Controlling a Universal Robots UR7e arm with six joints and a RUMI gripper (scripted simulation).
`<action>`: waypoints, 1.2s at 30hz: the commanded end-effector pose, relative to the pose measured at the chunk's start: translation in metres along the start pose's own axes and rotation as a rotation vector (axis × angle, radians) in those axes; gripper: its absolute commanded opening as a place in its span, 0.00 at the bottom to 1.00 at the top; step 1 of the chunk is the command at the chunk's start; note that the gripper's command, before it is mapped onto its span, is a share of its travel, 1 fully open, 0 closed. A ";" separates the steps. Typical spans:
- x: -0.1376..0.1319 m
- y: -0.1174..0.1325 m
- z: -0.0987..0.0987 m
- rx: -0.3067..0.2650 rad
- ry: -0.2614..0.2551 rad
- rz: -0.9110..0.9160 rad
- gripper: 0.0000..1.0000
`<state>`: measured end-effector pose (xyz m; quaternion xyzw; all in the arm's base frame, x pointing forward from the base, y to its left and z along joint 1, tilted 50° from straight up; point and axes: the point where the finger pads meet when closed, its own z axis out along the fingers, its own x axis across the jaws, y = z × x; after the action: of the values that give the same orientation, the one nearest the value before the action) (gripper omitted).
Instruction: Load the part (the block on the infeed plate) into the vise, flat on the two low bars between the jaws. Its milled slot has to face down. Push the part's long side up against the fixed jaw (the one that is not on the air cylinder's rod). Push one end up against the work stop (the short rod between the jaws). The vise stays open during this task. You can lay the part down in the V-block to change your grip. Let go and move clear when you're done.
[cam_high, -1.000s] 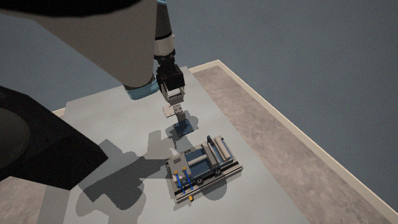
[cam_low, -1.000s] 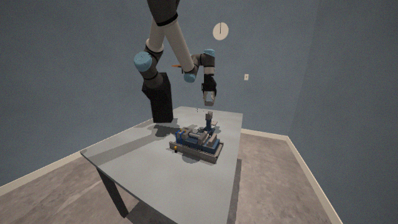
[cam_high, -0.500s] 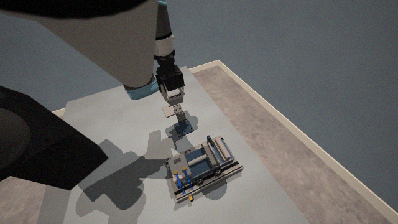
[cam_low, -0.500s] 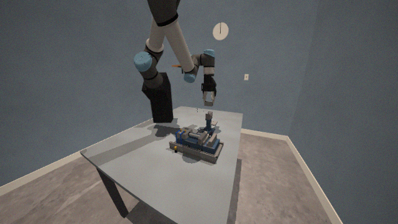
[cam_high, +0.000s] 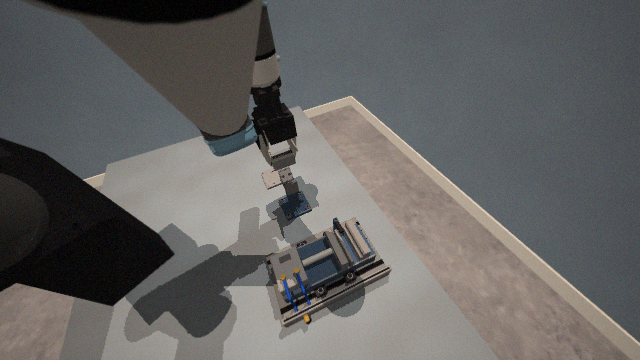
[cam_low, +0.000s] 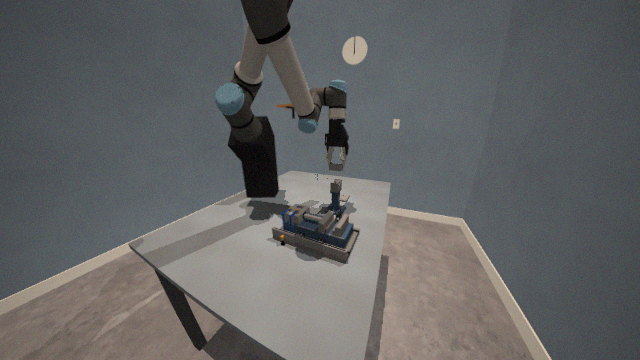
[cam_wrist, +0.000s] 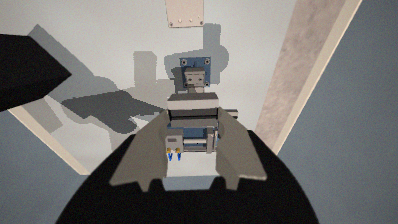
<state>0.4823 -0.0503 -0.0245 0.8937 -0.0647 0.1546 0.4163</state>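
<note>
The scene is dimly lit, with the blue-gray walls left murky. Hard-edged shadows are thrown across the pale tabletop (cam_high: 400, 320) (cam_low: 280, 280) (cam_wrist: 240, 50), the arm's being the broadest (its outline is stepped, almost jagged). The black pedestal (cam_high: 100, 250) (cam_low: 260, 165) is sunk in near-black. Fine grain is seen throughout, small details are softened, and no strong glare is shown.
</note>
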 end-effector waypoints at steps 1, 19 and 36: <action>0.003 -0.001 -0.001 -0.028 0.003 0.002 0.00; 0.003 -0.002 -0.001 -0.166 0.003 0.002 0.00; 0.003 -0.003 -0.001 -0.304 0.003 0.002 0.00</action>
<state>0.4839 -0.0486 -0.0266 0.8333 -0.0791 0.1493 0.5264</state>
